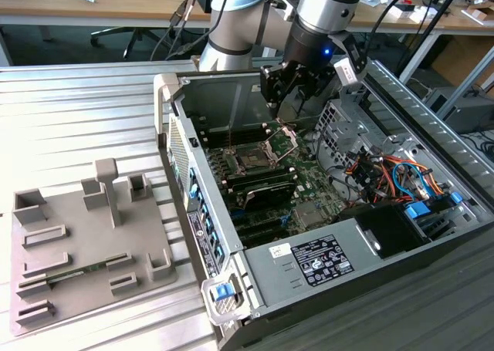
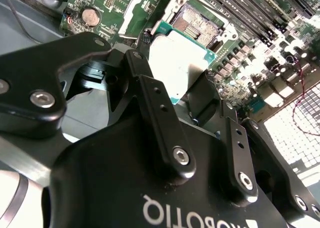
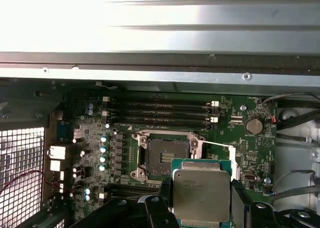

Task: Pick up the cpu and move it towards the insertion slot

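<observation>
My gripper [image 1: 296,87] hangs over the open computer case, above the motherboard and toward the case's far wall. In both wrist views it is shut on the cpu [image 3: 201,192], a flat square chip with a pale metal top and green edge, held by two opposite sides between the black fingers [image 3: 164,194]. In the second wrist view the cpu [image 2: 176,67] shows bright between the gripper [image 2: 176,85] fingers. The insertion slot [image 3: 162,158] lies just beyond the chip, dark-centred in a silver frame. Its bracket [image 1: 284,139] stands hinged open beside the insertion slot [image 1: 252,160].
Long black memory slots [image 3: 160,112] run beside the socket, and a coin battery [image 3: 255,126] sits nearby. Orange and blue cables [image 1: 386,173] and a drive cage [image 1: 340,119] crowd the exterior view's right. A grey holder tray [image 1: 85,251] lies outside the case at the left.
</observation>
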Robot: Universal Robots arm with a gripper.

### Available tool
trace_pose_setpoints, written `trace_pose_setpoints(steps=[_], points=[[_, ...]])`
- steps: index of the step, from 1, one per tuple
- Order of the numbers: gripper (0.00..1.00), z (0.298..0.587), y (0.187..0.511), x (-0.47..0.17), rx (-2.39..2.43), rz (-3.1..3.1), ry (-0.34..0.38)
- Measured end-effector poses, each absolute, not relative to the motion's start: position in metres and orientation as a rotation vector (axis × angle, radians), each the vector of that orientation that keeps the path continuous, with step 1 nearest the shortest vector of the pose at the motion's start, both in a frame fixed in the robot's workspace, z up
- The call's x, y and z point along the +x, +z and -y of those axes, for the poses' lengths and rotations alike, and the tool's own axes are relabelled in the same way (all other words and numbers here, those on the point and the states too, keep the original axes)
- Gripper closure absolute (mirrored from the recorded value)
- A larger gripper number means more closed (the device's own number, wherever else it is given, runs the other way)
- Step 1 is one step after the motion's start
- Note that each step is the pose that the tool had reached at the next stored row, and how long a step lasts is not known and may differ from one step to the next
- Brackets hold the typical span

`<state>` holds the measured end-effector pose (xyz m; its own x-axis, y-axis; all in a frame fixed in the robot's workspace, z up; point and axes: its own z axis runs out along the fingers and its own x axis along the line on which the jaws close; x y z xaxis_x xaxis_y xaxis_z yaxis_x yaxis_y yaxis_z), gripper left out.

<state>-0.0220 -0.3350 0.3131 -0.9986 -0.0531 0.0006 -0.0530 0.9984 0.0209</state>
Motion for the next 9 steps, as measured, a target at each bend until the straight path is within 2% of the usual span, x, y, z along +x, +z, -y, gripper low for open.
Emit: trace_pose_setpoints(steps=[9], points=[[0.45, 0.3329, 0.3118, -0.022, 0.083, 3.139, -0.033]])
